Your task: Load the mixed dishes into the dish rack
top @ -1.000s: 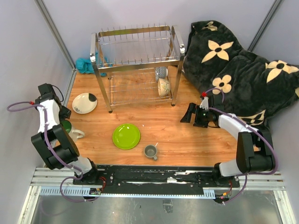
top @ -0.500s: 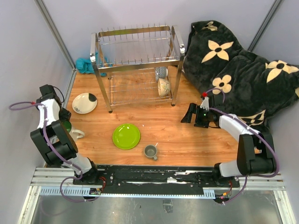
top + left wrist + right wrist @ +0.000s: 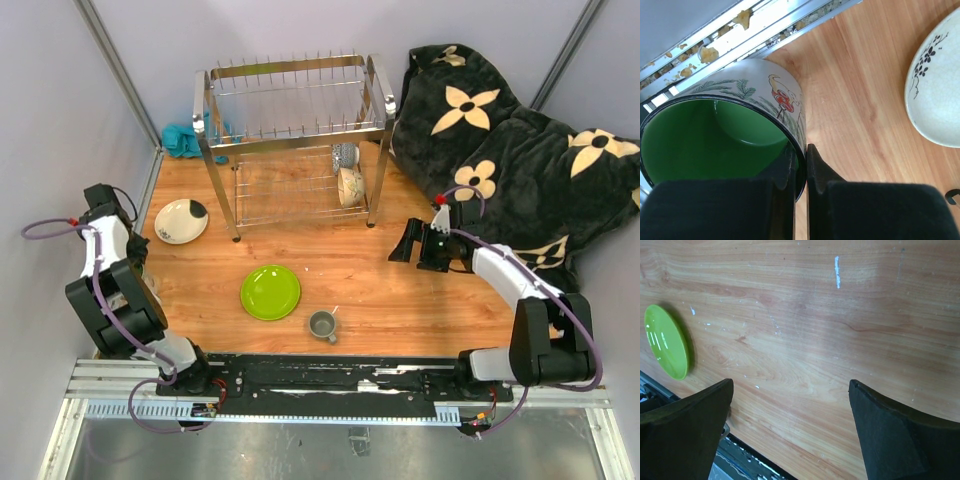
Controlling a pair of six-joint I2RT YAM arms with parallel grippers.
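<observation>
In the left wrist view my left gripper [image 3: 800, 147] is shut on the rim of the white mug with green inside [image 3: 730, 130], one finger inside and one outside the wall. From above, the left arm hides the mug. The cream plate with black patch [image 3: 181, 220] lies just beyond it. The lime-green plate [image 3: 270, 292] and small grey mug [image 3: 322, 324] sit on the table's near middle. The blue-patterned bowl [image 3: 345, 155] and cream-yellow bowl [image 3: 351, 186] rest on the lower tier of the dish rack [image 3: 290, 110]. My right gripper [image 3: 415, 243] hangs open over bare wood.
A black blanket with cream flowers [image 3: 510, 150] fills the back right. A teal cloth [image 3: 182, 140] lies behind the rack's left leg. A metal rail [image 3: 340, 380] runs along the near edge, and grey walls close in on the left.
My left gripper has closed on the mug's rim. The mug's handle, seen beside the left arm earlier, is now hidden under it. The right arm has barely shifted.
</observation>
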